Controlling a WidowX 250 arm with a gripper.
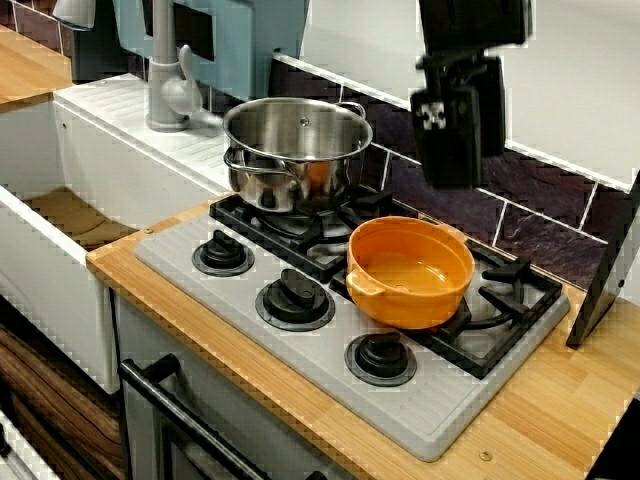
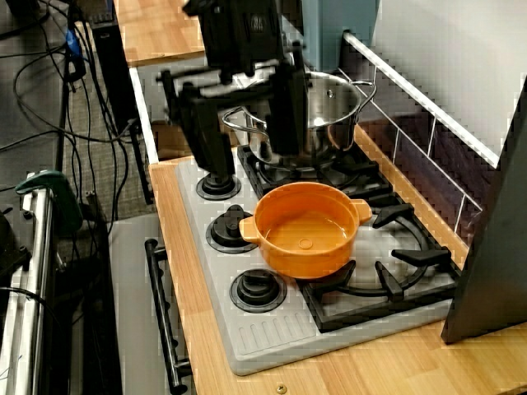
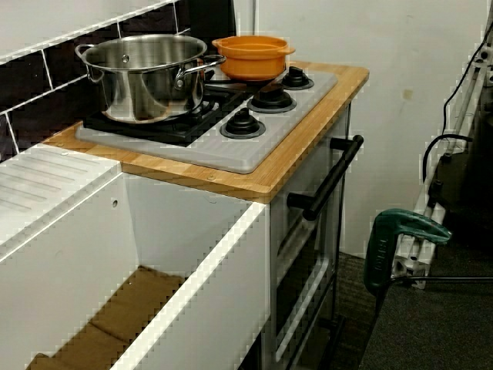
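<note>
**Gripper and pots at the hob.** The gripper (image 1: 452,182) is hanging in the air above the hob (image 1: 330,372), well clear of everything beneath it. In the view along the counter its fingers (image 2: 206,140) are standing wide apart and holding nothing. The orange pot (image 1: 410,270) is sitting upright, lidless and empty, on the black grate (image 1: 510,290) toward the right end of the counter (image 1: 560,400). Its front wall is stopping short of the row of three knobs (image 1: 380,357). The steel pot (image 1: 295,150) is standing on the grate toward the sink end, close to the counter's back edge and the dark tiled wall (image 1: 540,215). It is near the orange pot but apart from it, and it has a lid on. Beyond the counter's left end, the white sink (image 1: 50,280) and grey tap (image 1: 165,80) are showing. In the view from the sink end, the black oven handle (image 3: 331,177) is running below the counter's front edge, and a green clamp (image 3: 400,231) is fixed to a metal rail well apart.
</note>
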